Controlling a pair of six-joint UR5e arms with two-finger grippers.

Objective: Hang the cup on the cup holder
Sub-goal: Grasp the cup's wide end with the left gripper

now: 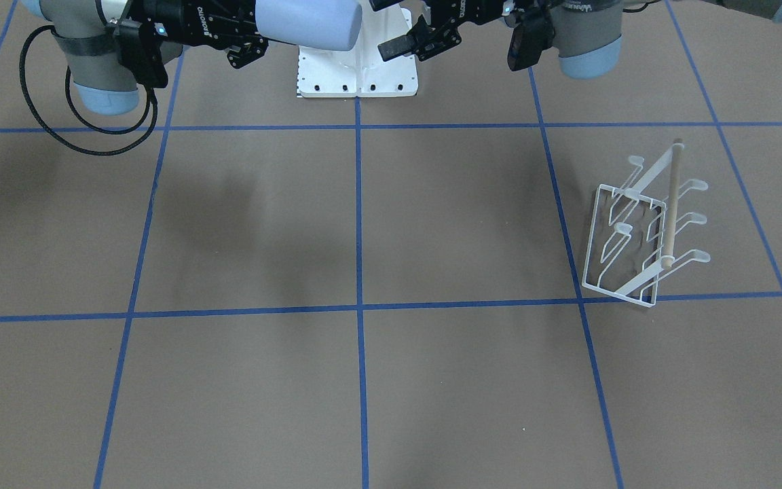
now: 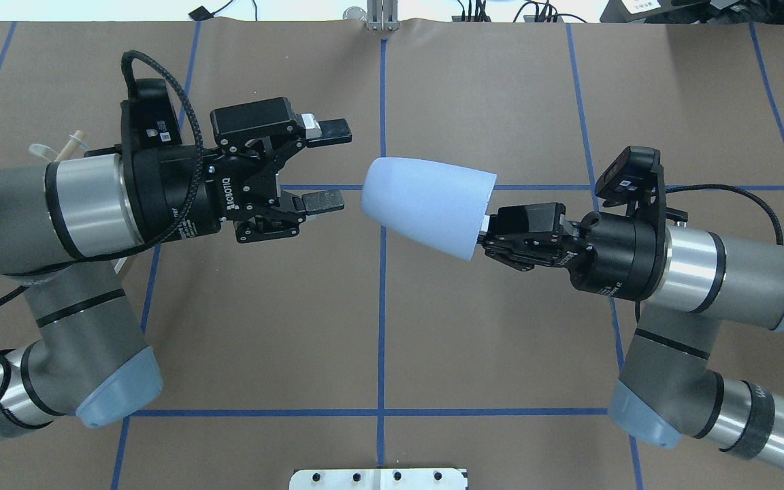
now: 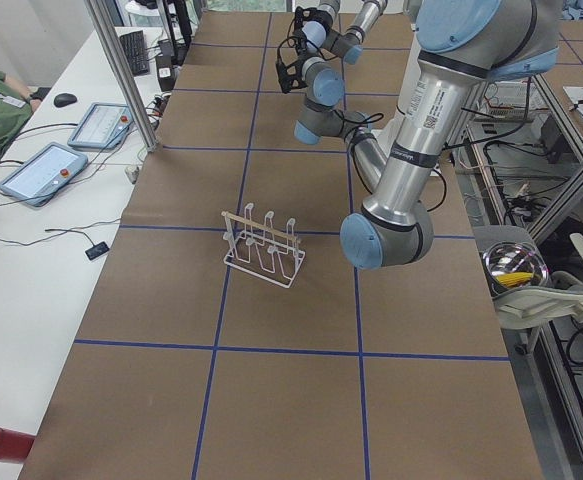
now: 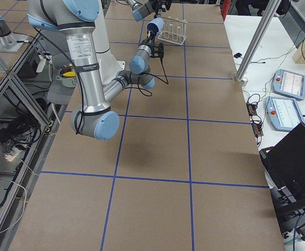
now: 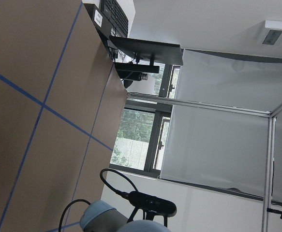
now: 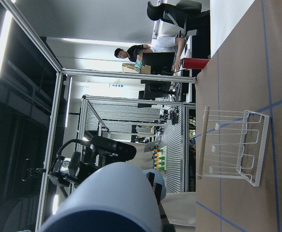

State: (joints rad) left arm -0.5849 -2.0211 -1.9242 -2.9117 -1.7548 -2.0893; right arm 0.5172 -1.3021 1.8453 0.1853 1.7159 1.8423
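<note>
Cup (image 2: 426, 204): held airborne, lying sideways, base toward 9 o'clock; right gripper (image 2: 486, 233) pinched its rim wall. Judged light, thin, slippery; best gripped mid-body. Left gripper (image 2: 327, 165): fingers apart, empty, faced the base. Cup holder (image 1: 671, 204): stood on the table, farther toward 9 o'clock.

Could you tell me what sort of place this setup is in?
Probably a robotics lab: two robot arms work over a tape-gridded table, and teach pendants lie on a side bench.
</note>
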